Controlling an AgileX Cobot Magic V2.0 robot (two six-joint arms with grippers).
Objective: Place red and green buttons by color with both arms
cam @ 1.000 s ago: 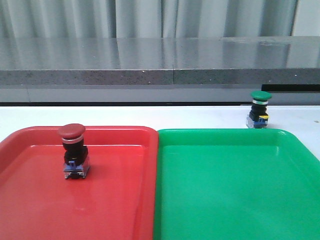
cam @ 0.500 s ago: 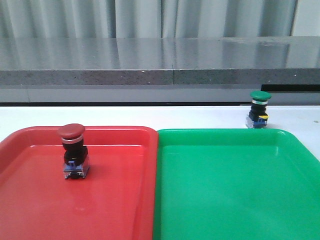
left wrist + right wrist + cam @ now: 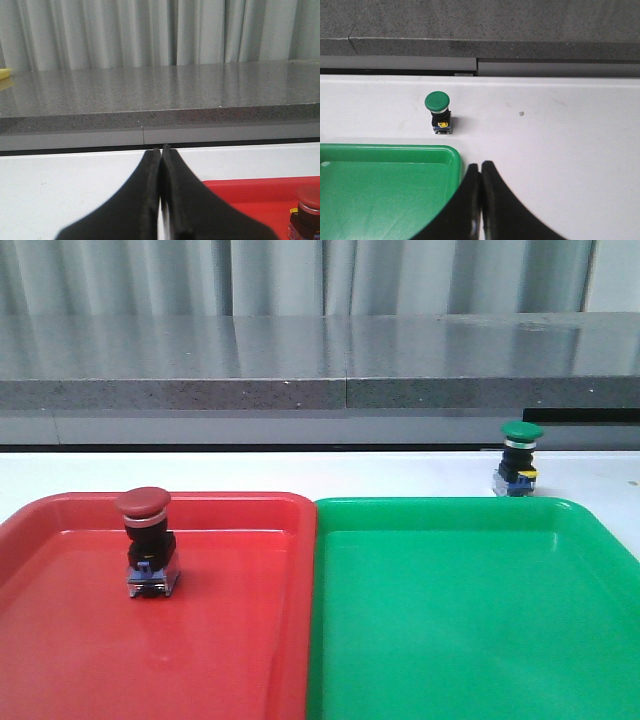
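The red button (image 3: 146, 545) stands upright inside the red tray (image 3: 240, 640), toward its far left; its cap also shows at the edge of the left wrist view (image 3: 308, 197). The green button (image 3: 519, 460) stands upright on the white table behind the green tray (image 3: 470, 630), near its far right corner. It also shows in the right wrist view (image 3: 438, 113), beyond the tray corner (image 3: 451, 153). My left gripper (image 3: 160, 150) is shut and empty over the white table beside the red tray (image 3: 250, 192). My right gripper (image 3: 480, 165) is shut and empty beside the green tray's corner. Neither gripper shows in the front view.
A grey stone ledge (image 3: 320, 380) runs along the far side of the table, with grey curtains behind it. The two trays sit side by side and touch along their inner rims. White table surface (image 3: 560, 130) lies to the right of the green button.
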